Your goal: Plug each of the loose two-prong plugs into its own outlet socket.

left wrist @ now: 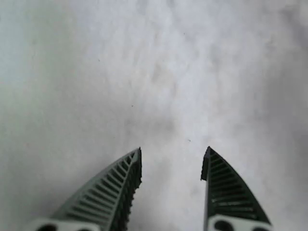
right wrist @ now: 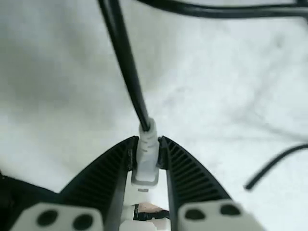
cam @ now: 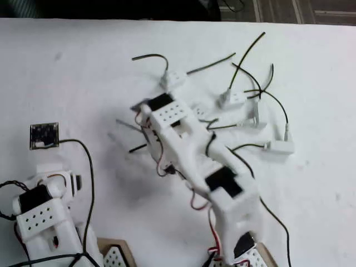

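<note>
My right gripper (right wrist: 147, 140) is shut on a white two-prong plug (right wrist: 146, 161), whose black cord (right wrist: 127, 67) runs away from the fingers over the white table. In the high view the right arm (cam: 183, 133) stretches to the table's middle, and its head hides the held plug. Several white plug and socket pieces with black cords lie just beyond it: one (cam: 173, 79) at the back, one (cam: 232, 99) to the right, one (cam: 279, 146) farther right. My left gripper (left wrist: 171, 159) stands open over bare table, holding nothing; the left arm (cam: 41, 217) sits at the front left.
A small black square board (cam: 44, 135) with a black cable lies at the left. Loose black cords (cam: 253, 83) cross each other at the back right. Arm bases (cam: 114, 253) stand at the front edge. The white table's (cam: 67, 72) back left is bare.
</note>
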### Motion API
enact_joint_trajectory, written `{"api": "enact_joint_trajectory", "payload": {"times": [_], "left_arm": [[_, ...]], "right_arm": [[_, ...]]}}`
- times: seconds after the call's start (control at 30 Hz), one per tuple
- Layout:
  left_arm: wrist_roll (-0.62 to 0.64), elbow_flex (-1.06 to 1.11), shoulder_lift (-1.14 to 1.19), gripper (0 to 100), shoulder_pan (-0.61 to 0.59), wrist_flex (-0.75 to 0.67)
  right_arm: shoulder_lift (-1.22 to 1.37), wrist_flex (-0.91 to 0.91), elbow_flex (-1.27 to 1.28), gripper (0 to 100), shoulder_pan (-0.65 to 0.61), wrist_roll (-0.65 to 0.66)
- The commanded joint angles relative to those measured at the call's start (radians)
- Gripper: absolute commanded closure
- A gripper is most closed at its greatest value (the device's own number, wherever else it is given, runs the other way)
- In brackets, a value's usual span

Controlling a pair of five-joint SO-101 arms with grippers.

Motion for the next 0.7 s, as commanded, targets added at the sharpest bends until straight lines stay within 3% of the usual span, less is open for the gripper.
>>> {"api": "enact_joint_trajectory", "payload": {"times": [0.0, 0.23, 0.37, 0.57, 0.67], "left_arm": [[-0.011, -0.005, -0.018, 78, 0.010, -0.018], [-0.009, -0.005, -0.018, 78, 0.050, -0.020], [-0.012, -0.017, -0.018, 78, 0.102, -0.029], [-0.189, -0.092, -0.012, 79, 0.229, -0.084], [-0.206, -0.144, -0.010, 79, 0.306, -0.087]], "right_arm": [[-0.234, 0.022, 0.043, 98.0, 0.027, 0.000], [-0.562, -0.061, 0.287, 98.1, 0.058, -0.008], [-0.705, -0.151, 0.434, 98.1, 0.168, -0.008], [-0.834, -0.259, 0.580, 98.1, 0.354, -0.008], [-0.862, -0.308, 0.635, 98.1, 0.409, -0.009]]}}
